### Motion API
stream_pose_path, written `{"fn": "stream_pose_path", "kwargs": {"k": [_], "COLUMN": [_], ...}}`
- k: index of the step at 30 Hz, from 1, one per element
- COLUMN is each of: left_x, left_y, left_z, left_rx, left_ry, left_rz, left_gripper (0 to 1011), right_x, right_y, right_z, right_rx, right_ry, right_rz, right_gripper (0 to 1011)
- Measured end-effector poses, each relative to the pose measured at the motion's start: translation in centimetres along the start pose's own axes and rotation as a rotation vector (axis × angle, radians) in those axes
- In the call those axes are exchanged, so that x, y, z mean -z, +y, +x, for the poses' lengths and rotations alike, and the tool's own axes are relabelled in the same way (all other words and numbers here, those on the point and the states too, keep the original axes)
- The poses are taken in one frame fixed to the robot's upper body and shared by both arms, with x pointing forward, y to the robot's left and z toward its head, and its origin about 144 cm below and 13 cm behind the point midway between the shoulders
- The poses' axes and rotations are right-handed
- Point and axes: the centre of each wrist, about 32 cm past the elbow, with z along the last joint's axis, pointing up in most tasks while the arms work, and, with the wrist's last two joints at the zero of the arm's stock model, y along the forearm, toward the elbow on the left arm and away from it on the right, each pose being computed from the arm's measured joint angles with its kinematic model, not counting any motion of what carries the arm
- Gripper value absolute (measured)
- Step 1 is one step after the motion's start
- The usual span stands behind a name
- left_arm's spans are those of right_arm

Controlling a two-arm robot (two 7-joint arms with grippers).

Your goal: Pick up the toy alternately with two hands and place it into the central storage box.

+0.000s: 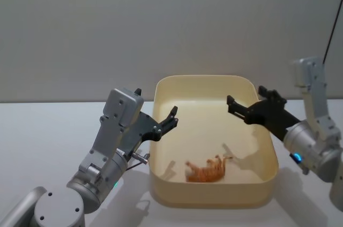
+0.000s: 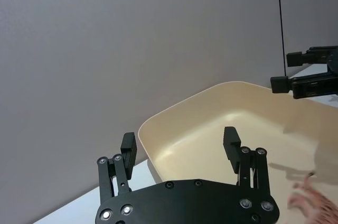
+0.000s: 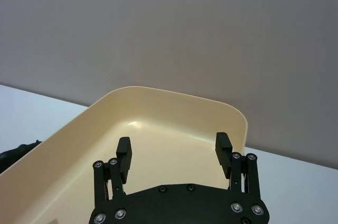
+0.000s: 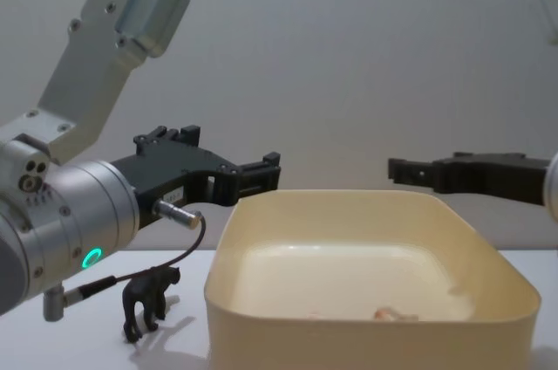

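Cream-yellow storage box [image 1: 210, 194] sits mid-table on the white table [image 1: 48, 130]. An orange striped toy animal [image 1: 206, 171] lies on its side on the box floor, close to the front wall; no gripper touches it. A small part of it shows over the rim in the chest view [image 4: 384, 311].

Left gripper [image 1: 172, 117] is spread wide and empty, held in the air at the box's left rim and pointing in over it. The left wrist view shows its fingers [image 2: 128, 148] well apart above the rim.

Right gripper [image 1: 246, 97] is also wide and empty, raised over the right rear part of the box and pointing inward. Its fingers [image 3: 223, 145] are spread above the box interior.

A black toy animal [image 4: 150, 300] stands upright on the table just left of the box, under the left arm.
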Motion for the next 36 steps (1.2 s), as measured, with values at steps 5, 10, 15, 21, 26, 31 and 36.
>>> {"fn": "stream_pose_path", "kwargs": {"k": [5, 10, 15, 21, 26, 31, 36], "left_x": [0.0, 0.0, 0.0, 0.0, 0.0, 0.0, 0.0], "left_y": [0.0, 0.0, 0.0, 0.0, 0.0, 0.0, 0.0], "left_z": [0.0, 0.0, 0.0, 0.0, 0.0, 0.0, 0.0], "left_rx": [0.000, 0.000, 0.000, 0.000, 0.000, 0.000, 0.000], "left_ry": [0.000, 0.000, 0.000, 0.000, 0.000, 0.000, 0.000], "left_rz": [0.000, 0.000, 0.000, 0.000, 0.000, 0.000, 0.000], "left_gripper": [1002, 1002, 1002, 1002, 1002, 1001, 1002], "right_x": [0.0, 0.2, 0.4, 0.8, 1.4, 2.2, 2.8], "right_y": [-1.2, -3.6, -5.7, -7.6, -9.2, -10.3, -11.0], "right_z": [0.7, 1.8, 2.6, 3.2, 3.6, 4.1, 4.5], "right_rx": [0.038, 0.103, 0.151, 0.192, 0.225, 0.254, 0.276], "right_ry": [-0.007, -0.011, -0.012, -0.013, -0.009, -0.007, -0.011], "right_rz": [0.017, 0.031, 0.030, 0.016, -0.015, -0.052, -0.080], "right_gripper": [1001, 1001, 1001, 1001, 1001, 1001, 1001]}}
